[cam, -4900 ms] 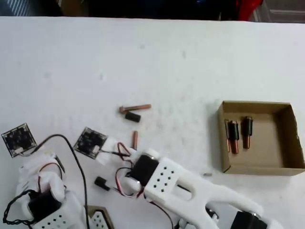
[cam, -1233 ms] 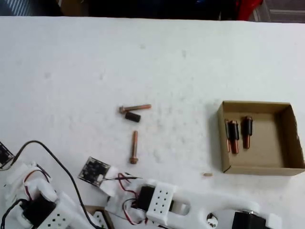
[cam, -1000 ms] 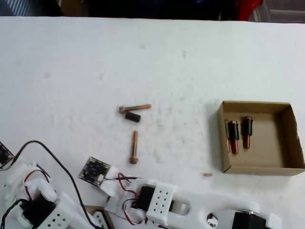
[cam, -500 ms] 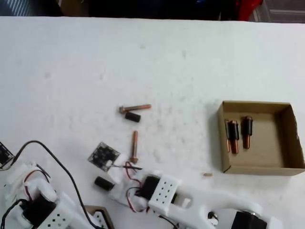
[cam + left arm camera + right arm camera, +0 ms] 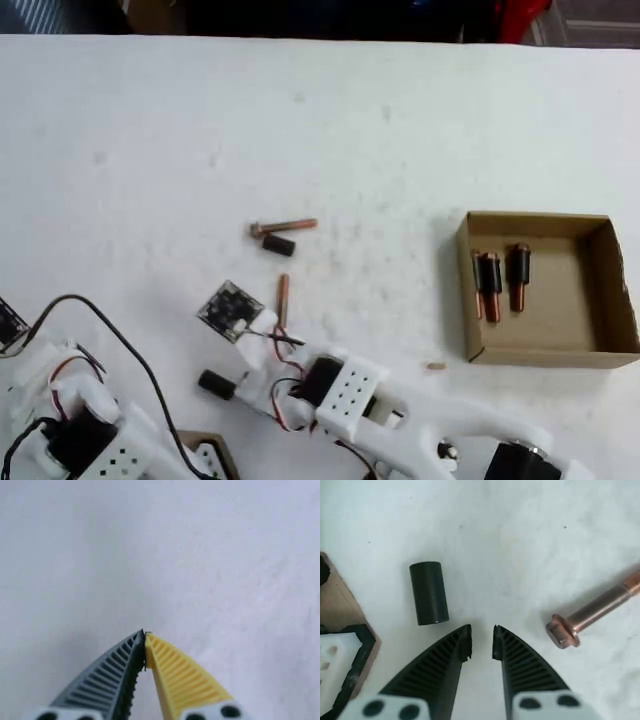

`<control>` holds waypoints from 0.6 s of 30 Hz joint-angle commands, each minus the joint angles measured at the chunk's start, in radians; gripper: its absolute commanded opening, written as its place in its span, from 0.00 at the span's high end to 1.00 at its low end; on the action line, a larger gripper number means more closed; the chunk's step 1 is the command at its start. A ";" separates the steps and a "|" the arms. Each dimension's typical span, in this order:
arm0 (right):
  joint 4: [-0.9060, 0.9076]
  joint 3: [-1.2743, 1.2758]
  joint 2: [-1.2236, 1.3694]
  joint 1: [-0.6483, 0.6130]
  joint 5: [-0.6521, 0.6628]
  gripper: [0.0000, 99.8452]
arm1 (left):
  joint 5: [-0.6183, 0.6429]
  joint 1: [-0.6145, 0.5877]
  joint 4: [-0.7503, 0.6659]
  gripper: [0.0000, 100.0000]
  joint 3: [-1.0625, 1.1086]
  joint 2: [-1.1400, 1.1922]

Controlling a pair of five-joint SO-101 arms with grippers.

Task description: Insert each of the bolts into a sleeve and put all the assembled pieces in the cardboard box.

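Left gripper [image 5: 145, 636]: fingers pressed together, empty, above bare table [image 5: 210, 555]. Sleeve [image 5: 429, 593] lies free just beside the right gripper [image 5: 480, 641], whose fingers stand narrowly apart, gripping nothing. Since half a second ago the right arm [image 5: 345, 392] has advanced toward the bolt [image 5: 283, 298]. Bolt lies flat, long axis running away from the arms, head nearest that gripper. Box [image 5: 570, 300] sits well right.

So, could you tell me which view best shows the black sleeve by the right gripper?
The right wrist view: the sleeve lies whole and close, off the open right gripper. The high view gives it as a small stub by that arm.
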 commanded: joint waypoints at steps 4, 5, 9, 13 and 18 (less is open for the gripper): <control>0.027 -0.041 -0.028 0.010 0.046 0.93 | -0.008 -0.005 -0.011 0.98 -0.043 -0.002; 0.047 -0.052 -0.028 0.010 0.046 0.93 | -0.008 -0.005 -0.011 0.98 -0.043 -0.002; 0.139 -0.110 -0.028 0.010 0.046 0.93 | -0.008 -0.005 -0.009 0.98 -0.043 -0.002; 0.196 -0.135 -0.028 0.005 0.048 0.93 | -0.005 -0.005 -0.009 0.98 -0.041 -0.002; 0.214 -0.138 -0.028 -0.027 0.048 0.93 | -0.005 -0.005 -0.009 0.98 -0.041 -0.002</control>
